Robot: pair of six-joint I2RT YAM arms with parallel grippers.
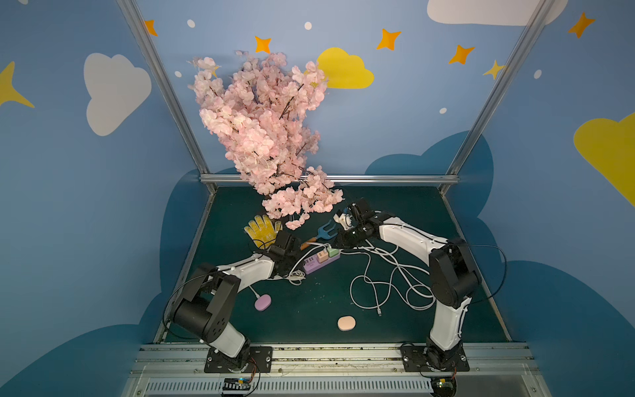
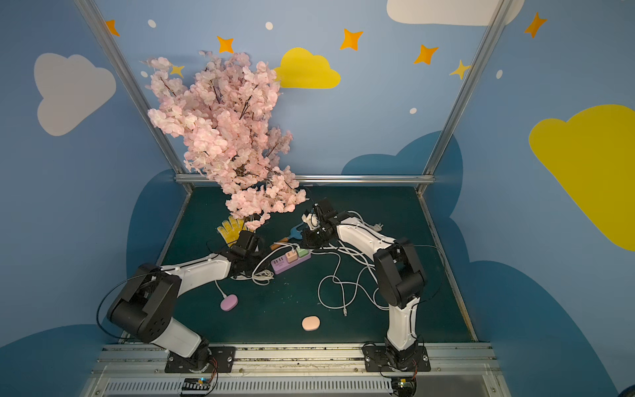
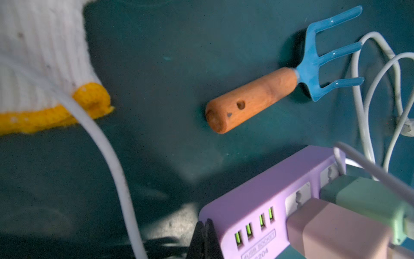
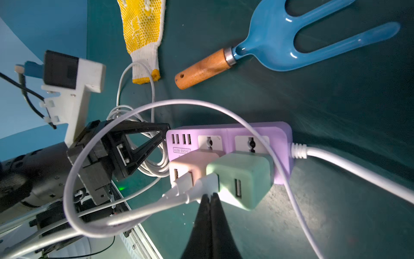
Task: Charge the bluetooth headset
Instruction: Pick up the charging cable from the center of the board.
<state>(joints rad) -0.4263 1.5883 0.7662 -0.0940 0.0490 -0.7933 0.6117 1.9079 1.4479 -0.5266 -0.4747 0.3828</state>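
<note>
Right gripper (image 4: 210, 198): closed to a point, nothing visible between the tips; pressed against the white USB plugs (image 4: 179, 190) where the pink charger (image 4: 192, 161) and green charger (image 4: 242, 172) meet; which port takes which plug is unclear
Left gripper (image 3: 205, 225): closed too; tips touching the USB end of the power strip (image 4: 226, 130), apparently bracing it
Power strip: lilac, flat on the green mat (image 1: 309, 330); both chargers in its sockets, its own four USB ports empty
Headset: two oval pods in both top views; lilac pod (image 1: 263, 303) just beside the left arm with a white cable reaching it; peach pod (image 1: 346, 323) alone toward the front edge, uncabled; cannot tell which one counts
Loose cable end (image 1: 379, 312): on the mat near the peach pod, not touching it
Step in hand: probably seating a plug at the charger while the strip is steadied
Next move: probably back off, pick up the loose connector and bring it to the uncabled pod; calls for fine alignment at a small port; a light pod may slide, so a second grip would help
Risk: tangled loops dragging the strip or snagging an arm
</note>
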